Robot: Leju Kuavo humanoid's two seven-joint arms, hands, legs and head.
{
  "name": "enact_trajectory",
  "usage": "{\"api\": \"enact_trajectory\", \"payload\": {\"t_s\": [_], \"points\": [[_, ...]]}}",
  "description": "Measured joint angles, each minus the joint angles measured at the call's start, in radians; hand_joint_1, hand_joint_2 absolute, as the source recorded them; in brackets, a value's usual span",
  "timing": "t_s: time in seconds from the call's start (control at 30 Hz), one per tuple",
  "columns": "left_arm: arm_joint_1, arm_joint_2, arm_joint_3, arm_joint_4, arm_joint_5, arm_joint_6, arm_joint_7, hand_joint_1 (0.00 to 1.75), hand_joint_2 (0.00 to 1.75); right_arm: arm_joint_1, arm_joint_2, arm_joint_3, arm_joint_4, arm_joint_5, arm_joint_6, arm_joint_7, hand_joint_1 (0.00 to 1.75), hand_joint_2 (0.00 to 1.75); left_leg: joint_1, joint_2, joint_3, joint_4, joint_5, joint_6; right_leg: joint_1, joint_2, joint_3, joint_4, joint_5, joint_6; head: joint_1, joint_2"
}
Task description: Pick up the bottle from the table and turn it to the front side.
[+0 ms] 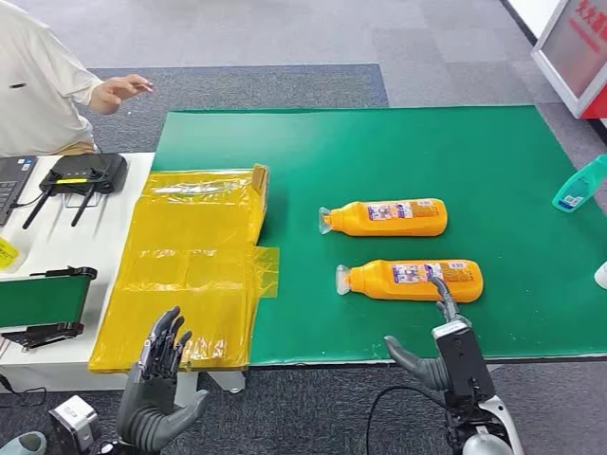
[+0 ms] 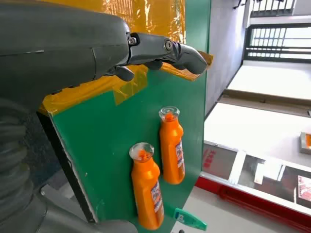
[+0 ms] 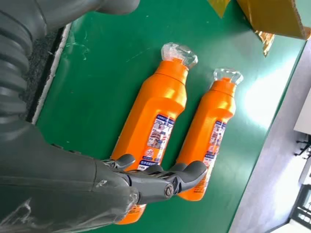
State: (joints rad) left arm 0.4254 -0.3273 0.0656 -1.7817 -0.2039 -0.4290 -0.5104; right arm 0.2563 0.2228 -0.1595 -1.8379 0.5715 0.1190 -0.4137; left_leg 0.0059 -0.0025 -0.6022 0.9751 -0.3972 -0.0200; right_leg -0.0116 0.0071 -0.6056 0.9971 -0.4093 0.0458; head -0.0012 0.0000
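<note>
Two orange bottles with clear caps lie on their sides on the green mat [image 1: 501, 180], caps pointing left. The near bottle [image 1: 412, 280] [image 3: 154, 131] [image 2: 146, 189] lies close to the mat's front edge; the far bottle [image 1: 386, 217] [image 3: 209, 131] [image 2: 171, 148] lies parallel behind it. My right hand [image 1: 444, 346] [image 3: 154, 182] hovers open at the front edge, its fingers reaching over the near bottle's base end and holding nothing. My left hand [image 1: 158, 379] [image 2: 146, 51] is open low at the left, in front of the yellow sheet.
A yellow plastic-wrapped flat box [image 1: 190, 265] covers the mat's left end. A teal bottle [image 1: 579, 185] lies at the right edge. A router [image 1: 82, 175] and a small conveyor [image 1: 46, 299] sit on the white table at left. A person [image 1: 43, 85] stands at far left.
</note>
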Motion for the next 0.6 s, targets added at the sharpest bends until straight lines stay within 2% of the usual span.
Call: {"api": "enact_trajectory", "payload": {"t_s": [0.43,0.5,0.6], "points": [[-0.001,-0.009,0.019,-0.002,-0.005,-0.013,0.001,0.0,1.75,-0.035,-0.043,0.023,0.003,0.003,-0.025,0.017,0.0,1.75,0.0,0.0,0.0,0.0,0.0,0.0,0.0,0.0,0.0,0.0,0.0,0.0,0.0,0.0],[-0.001,-0.009,0.019,-0.002,-0.006,-0.013,0.003,0.0,1.75,-0.052,-0.065,0.033,0.008,0.052,-0.041,0.041,0.0,1.75,0.0,0.0,0.0,0.0,0.0,0.0,0.0,0.0,0.0,0.0,0.0,0.0,0.0,0.0],[-0.004,-0.006,0.018,-0.002,-0.001,-0.007,0.003,0.0,1.75,-0.079,-0.13,0.072,0.02,0.206,-0.07,0.109,0.0,1.75,0.0,0.0,0.0,0.0,0.0,0.0,0.0,0.0,0.0,0.0,0.0,0.0,0.0,0.0]]}}
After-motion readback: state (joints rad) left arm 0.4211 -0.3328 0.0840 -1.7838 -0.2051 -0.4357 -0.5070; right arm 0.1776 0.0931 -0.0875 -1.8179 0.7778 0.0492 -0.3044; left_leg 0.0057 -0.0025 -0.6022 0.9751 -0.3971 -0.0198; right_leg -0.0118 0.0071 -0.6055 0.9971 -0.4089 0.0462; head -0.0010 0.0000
